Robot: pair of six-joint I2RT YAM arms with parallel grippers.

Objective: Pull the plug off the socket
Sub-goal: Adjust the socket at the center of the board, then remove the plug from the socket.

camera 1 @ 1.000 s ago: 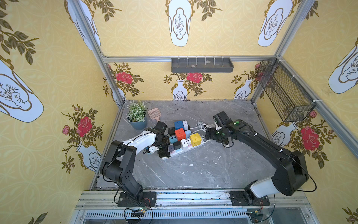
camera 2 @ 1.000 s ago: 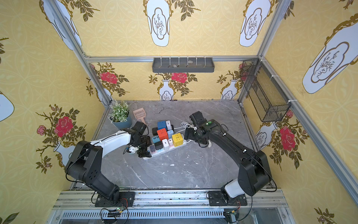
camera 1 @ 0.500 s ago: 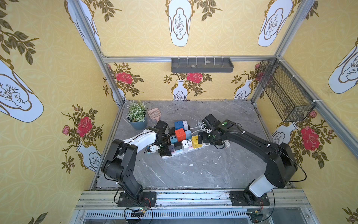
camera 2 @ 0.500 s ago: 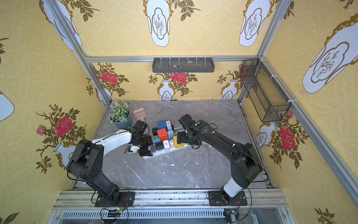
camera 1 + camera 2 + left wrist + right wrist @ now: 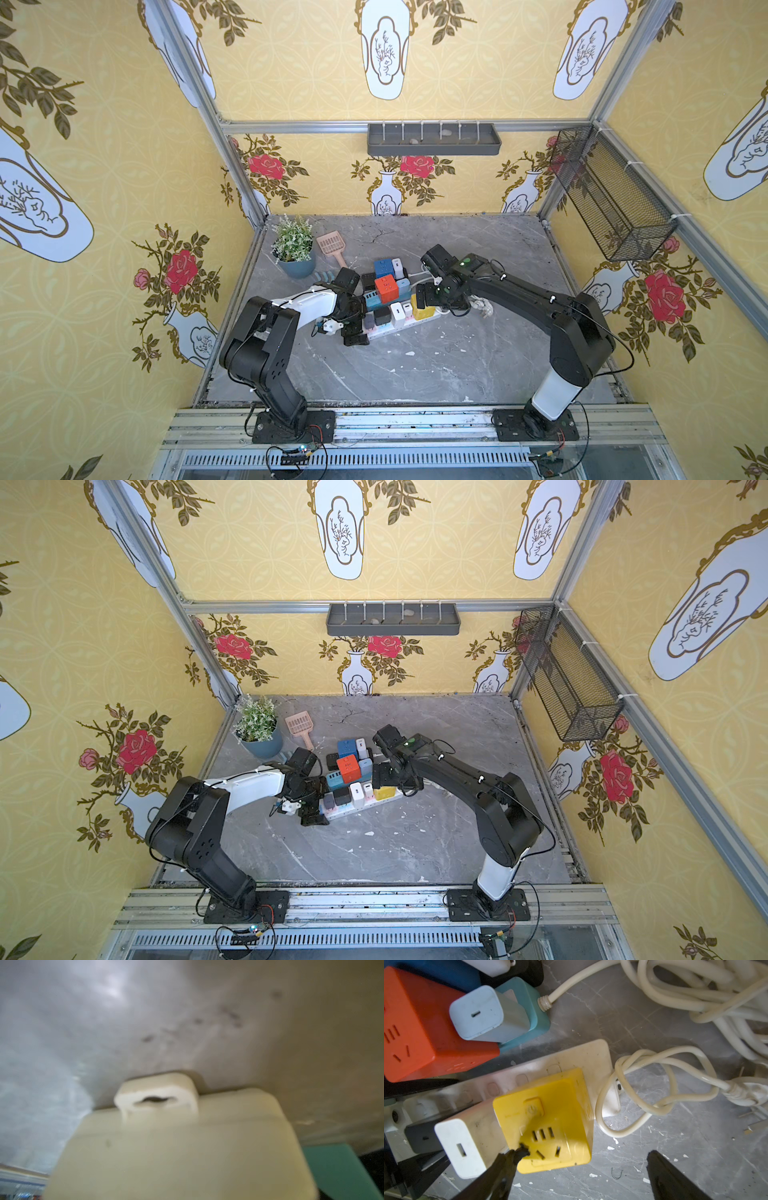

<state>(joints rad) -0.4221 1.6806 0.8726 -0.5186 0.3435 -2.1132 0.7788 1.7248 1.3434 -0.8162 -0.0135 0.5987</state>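
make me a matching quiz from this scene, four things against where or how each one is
1 yellow adapter
2 potted plant
3 wire basket
4 right gripper

a hung on the side wall
b open
c on the white power strip, at its cord end
d back corner, beside the pink scoop

Pairs: 1-c, 2-d, 3-a, 4-b

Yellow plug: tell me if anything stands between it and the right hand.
Nothing visible. The open right hand hangs just over the yellow plug, though the white charger crowds it beside one finger.
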